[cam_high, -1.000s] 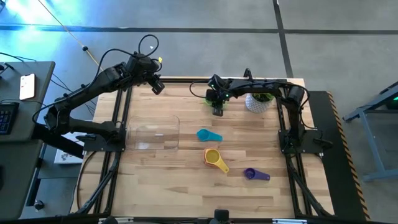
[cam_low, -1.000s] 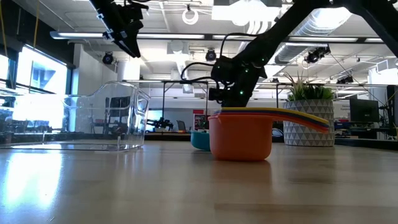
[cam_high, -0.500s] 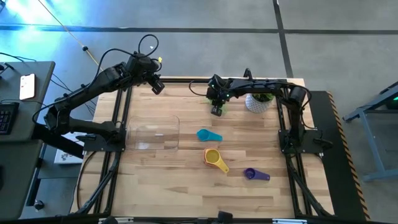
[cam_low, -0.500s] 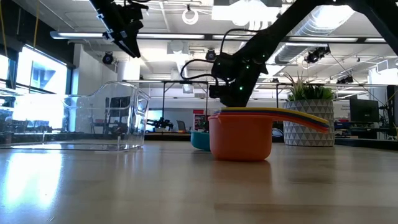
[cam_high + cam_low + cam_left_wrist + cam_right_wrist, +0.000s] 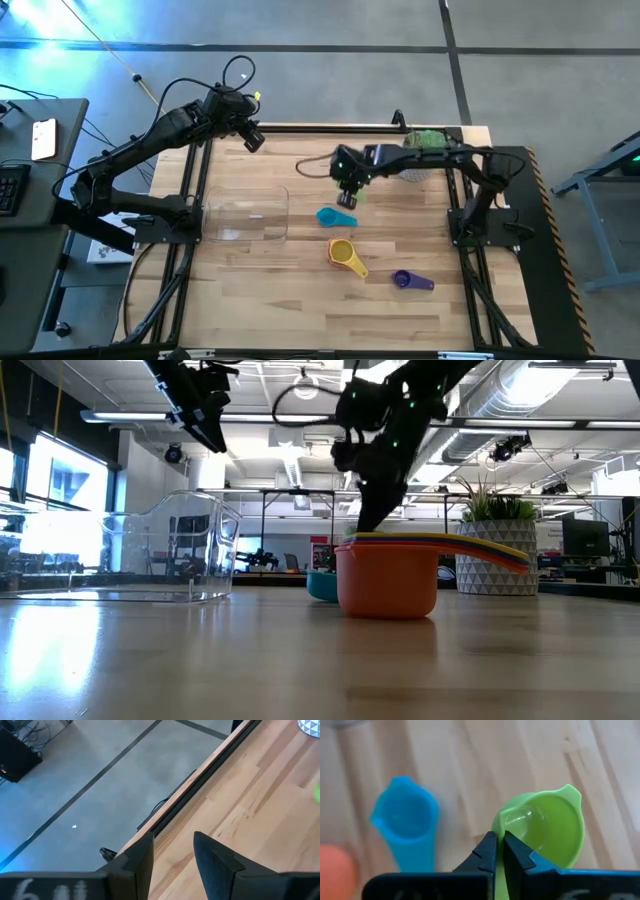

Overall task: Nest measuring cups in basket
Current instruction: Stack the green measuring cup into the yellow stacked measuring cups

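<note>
Fingers of the right end effector [image 5: 499,851] are pinching the glossy green measuring cup [image 5: 547,827] by its rim, above the wooden tabletop [image 5: 300,290] near the cyan cup [image 5: 334,217]. The left end effector [image 5: 172,855] is hanging with fingers apart beyond the clear basket [image 5: 246,215].

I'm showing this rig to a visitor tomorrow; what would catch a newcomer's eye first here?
Probably the right gripper, mid-table, pinching the rim of a green measuring cup above the cyan cup. Next, the nested stack with the orange cup outermost, filling the low view's middle, with the purple cup lying alone nearer the table's front. The clear basket sits on the left, and the left gripper hangs open over the far edge.
</note>
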Robot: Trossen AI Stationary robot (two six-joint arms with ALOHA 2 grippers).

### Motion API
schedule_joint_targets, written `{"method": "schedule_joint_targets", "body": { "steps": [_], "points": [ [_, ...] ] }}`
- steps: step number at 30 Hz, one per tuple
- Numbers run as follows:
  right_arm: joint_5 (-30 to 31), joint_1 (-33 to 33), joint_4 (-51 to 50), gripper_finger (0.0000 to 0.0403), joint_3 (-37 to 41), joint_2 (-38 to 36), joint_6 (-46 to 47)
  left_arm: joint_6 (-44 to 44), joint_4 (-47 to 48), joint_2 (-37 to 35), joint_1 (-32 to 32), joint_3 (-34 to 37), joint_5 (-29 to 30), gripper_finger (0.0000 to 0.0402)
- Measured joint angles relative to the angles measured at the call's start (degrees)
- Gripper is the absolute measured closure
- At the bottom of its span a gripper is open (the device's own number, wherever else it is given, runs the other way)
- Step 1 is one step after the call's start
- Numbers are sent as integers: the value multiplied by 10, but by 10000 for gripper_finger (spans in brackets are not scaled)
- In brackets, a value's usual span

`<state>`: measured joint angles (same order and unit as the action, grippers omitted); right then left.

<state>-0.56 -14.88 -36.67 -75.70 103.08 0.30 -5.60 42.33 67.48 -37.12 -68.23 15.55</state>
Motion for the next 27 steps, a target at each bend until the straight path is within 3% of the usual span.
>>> {"method": "schedule_joint_targets", "body": {
  "steps": [14,22,27],
  "points": [
    [36,176,-32,402,-2,-53,165,0,0,0,0,0,0,271],
    [113,254,-129,402,-73,-53,279,11,0,0,0,0,-33,271],
    [121,284,-150,402,-95,-51,324,11,0,0,0,0,-36,271]
  ]
}}
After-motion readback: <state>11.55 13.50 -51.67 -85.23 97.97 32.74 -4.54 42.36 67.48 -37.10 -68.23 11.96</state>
